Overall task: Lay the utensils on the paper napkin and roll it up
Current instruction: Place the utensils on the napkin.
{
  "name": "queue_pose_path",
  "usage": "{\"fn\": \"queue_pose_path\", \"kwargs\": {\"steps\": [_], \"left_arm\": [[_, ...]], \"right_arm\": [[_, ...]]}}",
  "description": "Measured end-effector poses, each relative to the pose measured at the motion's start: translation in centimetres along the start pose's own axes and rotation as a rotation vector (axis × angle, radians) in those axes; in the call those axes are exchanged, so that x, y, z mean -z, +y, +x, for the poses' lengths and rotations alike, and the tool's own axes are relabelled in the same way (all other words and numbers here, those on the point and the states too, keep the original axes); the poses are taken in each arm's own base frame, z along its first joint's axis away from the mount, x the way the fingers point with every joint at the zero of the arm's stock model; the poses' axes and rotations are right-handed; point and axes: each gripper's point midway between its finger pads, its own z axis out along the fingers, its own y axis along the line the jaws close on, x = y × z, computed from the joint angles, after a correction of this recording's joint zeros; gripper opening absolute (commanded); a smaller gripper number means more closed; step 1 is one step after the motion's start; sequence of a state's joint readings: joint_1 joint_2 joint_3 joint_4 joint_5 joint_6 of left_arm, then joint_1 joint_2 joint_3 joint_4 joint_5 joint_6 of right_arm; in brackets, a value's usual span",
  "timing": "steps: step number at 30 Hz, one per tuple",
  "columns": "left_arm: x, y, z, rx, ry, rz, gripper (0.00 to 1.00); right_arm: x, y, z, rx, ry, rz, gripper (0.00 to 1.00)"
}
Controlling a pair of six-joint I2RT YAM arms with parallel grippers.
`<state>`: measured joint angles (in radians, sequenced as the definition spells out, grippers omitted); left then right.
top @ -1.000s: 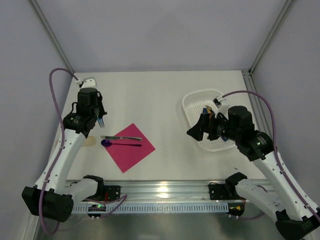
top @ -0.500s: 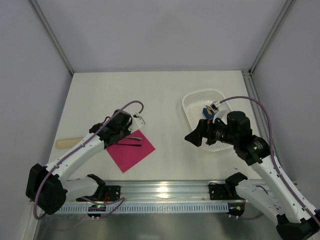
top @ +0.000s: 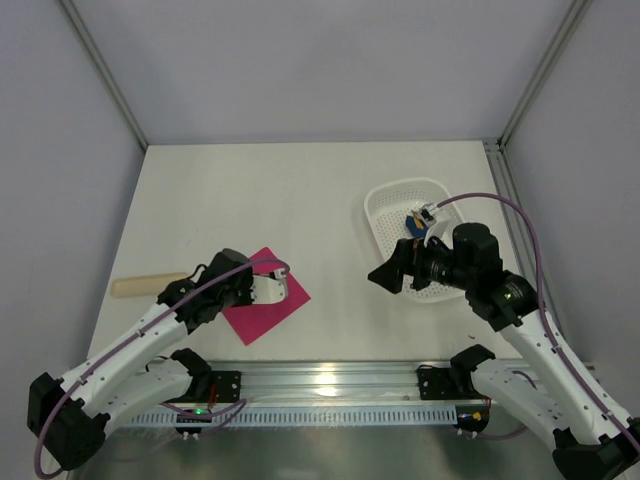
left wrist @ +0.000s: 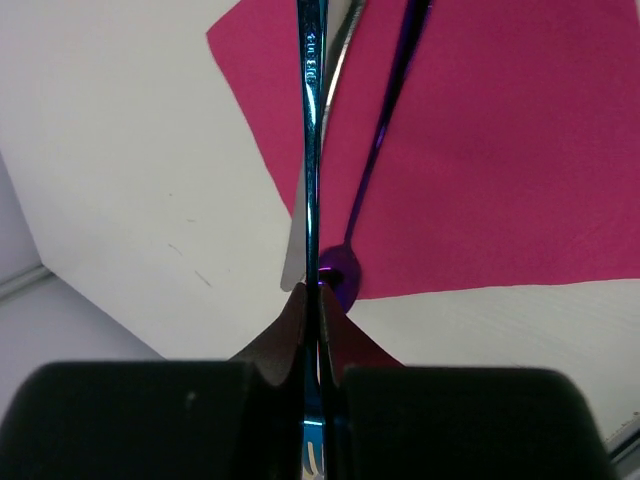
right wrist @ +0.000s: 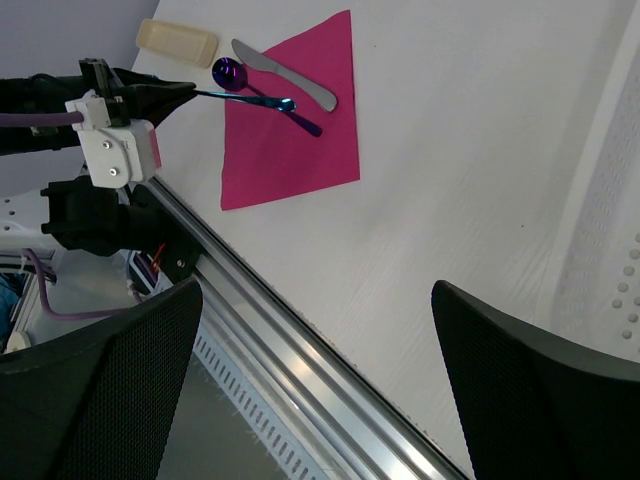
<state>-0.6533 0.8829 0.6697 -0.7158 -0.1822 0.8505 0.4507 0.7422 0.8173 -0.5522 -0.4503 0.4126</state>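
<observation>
Two tools: L tool [left wrist: 320, 298] pinches utensil [left wrist: 311, 120] over napkin [left wrist: 500, 150]; R tool [right wrist: 315, 385] wide open, empty.

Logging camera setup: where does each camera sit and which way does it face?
Top external: above and behind the robot, looking down on the table; left arm and right arm show.
Left wrist: on the left arm, looking along the left gripper, shut on a utensil, onto the napkin.
Right wrist: on the right arm, looking across the table at the napkin; the open right gripper frames the bottom.
Shared: all see the napkin; both wrist views see the spoon.
</observation>
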Motion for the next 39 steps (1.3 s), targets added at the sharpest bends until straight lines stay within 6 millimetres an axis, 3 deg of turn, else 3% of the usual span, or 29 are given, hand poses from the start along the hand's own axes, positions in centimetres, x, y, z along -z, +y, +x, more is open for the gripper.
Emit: {"fn": "queue_pose_path", "kwargs": {"steps": [5, 11, 26, 39], "left_arm": [[-0.7, -2.5, 0.2, -0.017, -0.015, 0.102, 0.00], [-1.3, -3.8, 0.1, -0.022, -0.014, 0.175, 0.00], [-2.4, -5.0, 2.5, 0.006, 0.051, 0.220, 0.00], [-3.2, -5.1, 2.5, 0.007, 0.066, 0.234, 0.00]], "right_arm": [[-0.1, 0.0, 0.0, 0.000, 0.003, -0.007, 0.99], [-0.3, -0.2, 0.4, -0.004, 0.010, -0.003, 0.99], [-0.7, -0.6, 1.6, -0.015, 0.039, -0.013, 0.99], [-0.8, -0.4, 1.7, -0.014, 0.044, -0.031, 0.99]]}}
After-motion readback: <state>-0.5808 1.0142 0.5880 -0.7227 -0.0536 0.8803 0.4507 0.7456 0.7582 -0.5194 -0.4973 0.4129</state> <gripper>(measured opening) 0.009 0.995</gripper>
